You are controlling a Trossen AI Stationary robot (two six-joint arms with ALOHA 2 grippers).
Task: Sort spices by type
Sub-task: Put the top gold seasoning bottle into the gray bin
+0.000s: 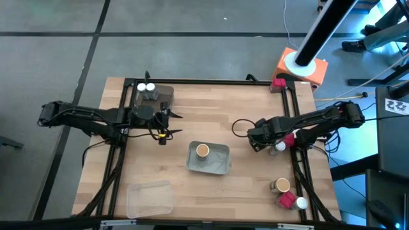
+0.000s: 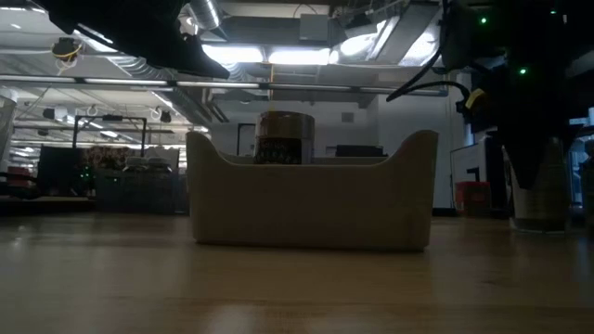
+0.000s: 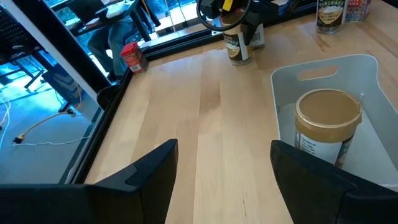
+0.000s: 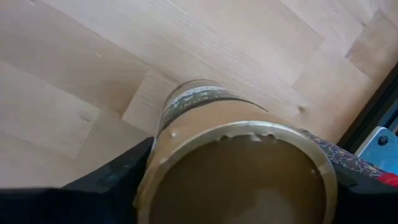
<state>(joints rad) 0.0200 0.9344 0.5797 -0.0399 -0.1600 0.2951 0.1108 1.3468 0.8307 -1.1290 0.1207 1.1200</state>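
My right gripper (image 1: 257,137) points down over a tan-lidded spice jar (image 4: 239,168) near the table's right side, shut on it. A second tan-lidded jar (image 1: 202,151) stands in the grey tray (image 1: 220,167) at mid-table. Two white-capped jars (image 1: 146,87) stand in another grey tray (image 1: 163,96) at the far left. More spices wait at the right: a white-capped jar (image 1: 281,146), a red box (image 1: 288,139), and a tan-lidded jar (image 1: 281,186) beside a red box (image 1: 285,200). My left gripper (image 1: 167,124) hovers open, left of the middle tray. My right gripper takes the jar by its round side wall just under the lid (image 4: 158,155), one finger (image 4: 118,177) on each opposite side. The fingers come from above, pointing down. The jar stands upright with its base on the table (image 2: 541,223).
A clear tray (image 1: 149,198) lies at the near left. A red box (image 1: 278,83) sits at the far right corner by an orange block (image 1: 303,67). Black frame rails (image 1: 298,128) run along the table's edges. Bare wood lies between the trays.
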